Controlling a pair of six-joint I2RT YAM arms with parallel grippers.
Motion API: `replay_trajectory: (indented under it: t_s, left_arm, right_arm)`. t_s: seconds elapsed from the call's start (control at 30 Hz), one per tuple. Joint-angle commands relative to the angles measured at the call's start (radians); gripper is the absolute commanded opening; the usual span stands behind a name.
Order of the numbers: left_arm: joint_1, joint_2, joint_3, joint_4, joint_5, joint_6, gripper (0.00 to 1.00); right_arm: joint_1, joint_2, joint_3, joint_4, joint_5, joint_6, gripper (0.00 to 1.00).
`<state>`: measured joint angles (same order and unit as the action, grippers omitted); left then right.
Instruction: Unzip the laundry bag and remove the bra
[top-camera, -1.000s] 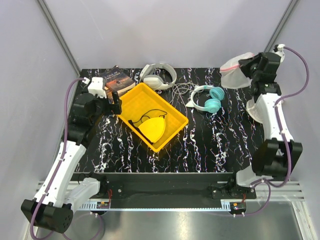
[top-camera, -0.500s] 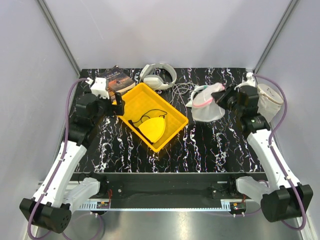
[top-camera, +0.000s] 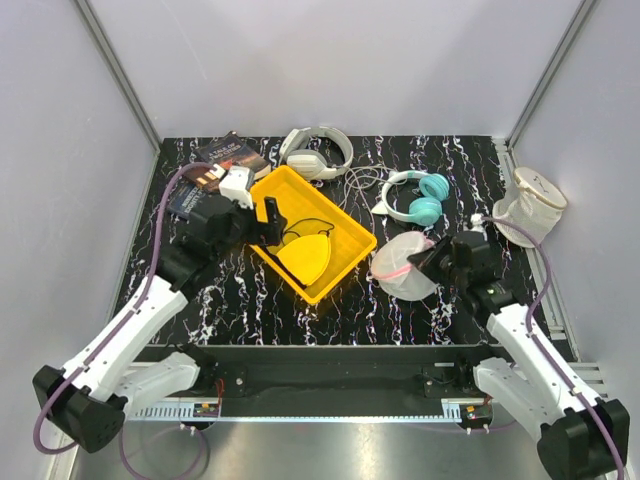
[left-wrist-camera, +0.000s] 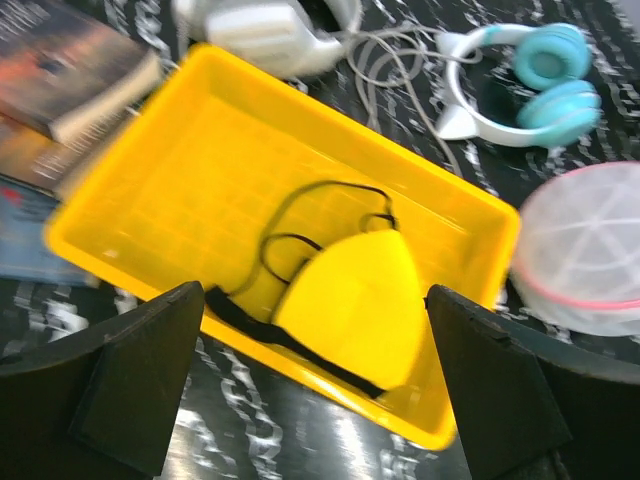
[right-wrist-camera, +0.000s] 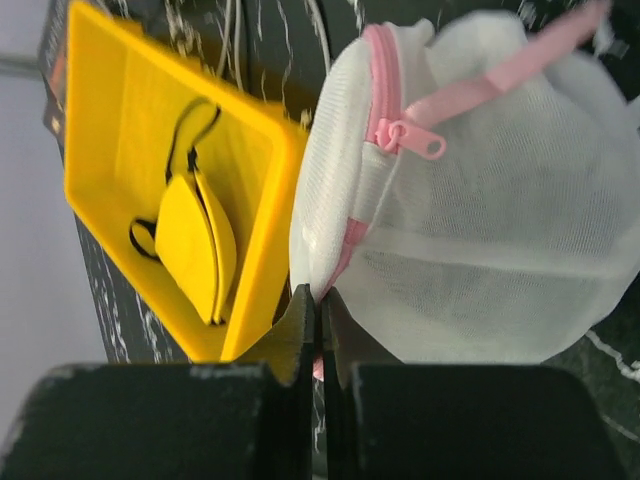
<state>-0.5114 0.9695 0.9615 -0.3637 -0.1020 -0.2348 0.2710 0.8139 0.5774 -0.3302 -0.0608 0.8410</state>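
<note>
The round white mesh laundry bag (top-camera: 400, 267) with a pink rim sits right of the yellow tray; it also shows in the right wrist view (right-wrist-camera: 480, 230) and the left wrist view (left-wrist-camera: 585, 250). My right gripper (top-camera: 428, 263) is shut on the bag's pink rim (right-wrist-camera: 322, 300). The pink zipper pull (right-wrist-camera: 415, 140) shows, with the zipper shut. The yellow bra is in the tray. My left gripper (top-camera: 268, 222) is open and empty over the tray's left edge; its fingers (left-wrist-camera: 140, 370) frame the tray.
The yellow tray (top-camera: 340, 262) holds a yellow bra with black straps (top-camera: 305, 255). White headphones (top-camera: 315, 152) and teal headphones (top-camera: 420, 198) lie at the back. Books (top-camera: 215, 160) lie at back left. A taller cream mesh bag (top-camera: 530, 205) stands at the right edge.
My right gripper has carried the laundry bag from the back right forward to beside the tray. My left gripper has moved right, over the tray's left edge.
</note>
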Motion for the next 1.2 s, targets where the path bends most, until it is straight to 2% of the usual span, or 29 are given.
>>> replay_trajectory:
  t_s: [0.0,0.07,0.1,0.23,0.4,0.47,0.57,0.67,0.73,0.93,1.17]
  left_arm:
    - [-0.097,0.021,-0.055,0.037,0.004,-0.191,0.99]
    - [-0.171,0.043,-0.07,0.045,-0.025,-0.247,0.99]
    - [-0.196,0.049,-0.085,0.052,-0.034,-0.276,0.99]
    - [-0.294,0.087,-0.116,0.063,-0.064,-0.326,0.99]
    - [-0.361,0.094,-0.158,0.065,-0.064,-0.365,0.99]
    - [-0.366,0.089,-0.173,0.071,-0.059,-0.37,0.99]
    - [-0.368,0.078,-0.184,0.071,-0.059,-0.365,0.99]
    - [-0.368,0.071,-0.188,0.071,-0.056,-0.353,0.99]
    - [-0.368,0.067,-0.188,0.071,-0.051,-0.347,0.99]
    - [-0.369,0.023,-0.217,0.071,-0.047,-0.365,0.99]
    - [-0.371,-0.08,-0.291,0.066,-0.067,-0.391,0.99]
  right_arm:
    - [0.103,-0.01,-0.048,0.005,0.01,0.098,0.07]
    - [0.175,0.01,-0.059,0.003,0.022,0.104,0.15]
    - [0.198,0.017,-0.062,-0.006,0.029,0.104,0.29]
    - [0.254,0.057,-0.022,-0.091,0.055,0.05,0.56]
    - [0.255,0.002,0.114,-0.254,0.199,-0.08,0.73]
    - [0.254,-0.025,0.178,-0.274,0.274,-0.141,0.81]
    - [0.252,-0.004,0.269,-0.277,0.329,-0.241,0.86]
    - [0.251,0.108,0.355,-0.25,0.349,-0.36,0.89]
    - [0.217,0.213,0.39,-0.198,0.29,-0.422,0.89]
    - [0.019,0.497,0.426,-0.015,-0.052,-0.507,0.79]
    - [-0.007,0.665,0.467,0.008,-0.235,-0.545,0.66]
